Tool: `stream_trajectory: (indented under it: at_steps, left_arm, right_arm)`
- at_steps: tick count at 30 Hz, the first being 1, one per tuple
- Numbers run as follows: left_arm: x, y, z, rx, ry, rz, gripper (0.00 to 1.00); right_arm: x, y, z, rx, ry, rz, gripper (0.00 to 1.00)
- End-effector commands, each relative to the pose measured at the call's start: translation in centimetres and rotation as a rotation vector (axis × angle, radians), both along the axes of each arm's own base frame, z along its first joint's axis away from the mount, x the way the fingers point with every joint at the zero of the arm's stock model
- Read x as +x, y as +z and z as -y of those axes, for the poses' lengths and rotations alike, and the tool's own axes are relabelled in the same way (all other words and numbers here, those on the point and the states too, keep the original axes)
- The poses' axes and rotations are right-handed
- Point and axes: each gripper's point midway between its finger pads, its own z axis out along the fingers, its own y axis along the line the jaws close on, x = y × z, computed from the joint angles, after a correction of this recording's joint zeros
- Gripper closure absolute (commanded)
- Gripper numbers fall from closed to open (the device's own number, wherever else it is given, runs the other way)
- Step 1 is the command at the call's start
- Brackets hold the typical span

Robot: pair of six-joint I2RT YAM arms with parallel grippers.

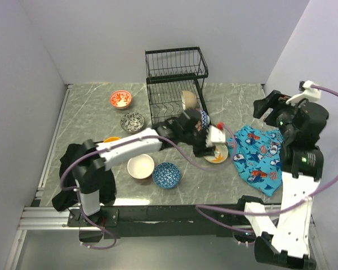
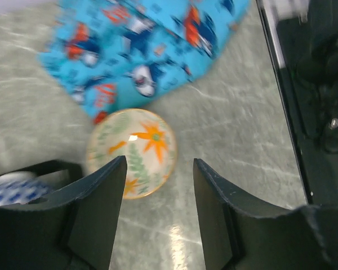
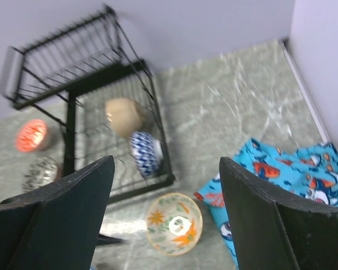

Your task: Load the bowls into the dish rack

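The left pincer (image 2: 159, 169) is poised parted over the floral bowl (image 2: 132, 149), seemingly for a rim grasp, the right pincer (image 3: 166, 163) held wide, well clear.

Grey marbled surface (image 1: 90, 107). Upper centre: black wire dish rack (image 1: 174, 73). Left of it: red bowl (image 1: 120, 99), with grey patterned bowl (image 1: 133, 121) below. Lower centre: white bowl (image 1: 141, 166) beside blue bowl (image 1: 167, 175). Centre right: floral bowl (image 3: 174, 223) just beside blue printed cloth (image 1: 259, 154).
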Motion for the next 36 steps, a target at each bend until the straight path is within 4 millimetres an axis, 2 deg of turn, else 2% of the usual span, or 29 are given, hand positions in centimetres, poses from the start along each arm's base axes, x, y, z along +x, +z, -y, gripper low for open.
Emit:
stream_trajectory:
  at_steps: [1, 4, 6, 10, 16, 21, 29, 36]
  left_arm:
    - [-1.1, -5.8, 1.7, 0.157, -0.052, 0.076, 0.44]
    - [-1.6, -7.9, 2.9, 0.193, -0.052, 0.095, 0.50]
    - [-2.0, -8.5, 3.8, 0.197, -0.049, 0.107, 0.52]
    - [-1.2, -9.8, 5.2, 0.208, -0.009, 0.136, 0.58]
    - [0.1, -10.5, 5.8, 0.220, 0.039, 0.162, 0.63]
    - [0.0, -11.5, 6.3, 0.227, 0.032, 0.147, 0.64]
    - [0.7, -12.5, 7.3, 0.228, 0.047, 0.135, 0.65]
    - [0.4, -13.7, 7.5, 0.235, 0.051, 0.095, 0.73]
  right_arm:
    - [-3.7, 4.3, -1.4, 0.015, 0.023, 0.113, 0.17]
    - [-5.3, 4.2, -1.3, -0.006, 0.004, 0.117, 0.18]
    - [-5.9, 3.8, -0.7, -0.018, -0.035, 0.092, 0.18]
    - [-6.7, 4.1, -0.8, -0.073, -0.020, 0.109, 0.18]
    - [-6.4, 3.8, -1.0, -0.045, -0.013, 0.114, 0.19]
    - [-6.2, 3.2, -0.9, -0.053, -0.014, 0.101, 0.19]
    - [-6.1, 3.7, -0.7, -0.065, -0.021, 0.117, 0.19]
    - [-6.4, 3.3, -0.6, -0.064, -0.030, 0.111, 0.19]
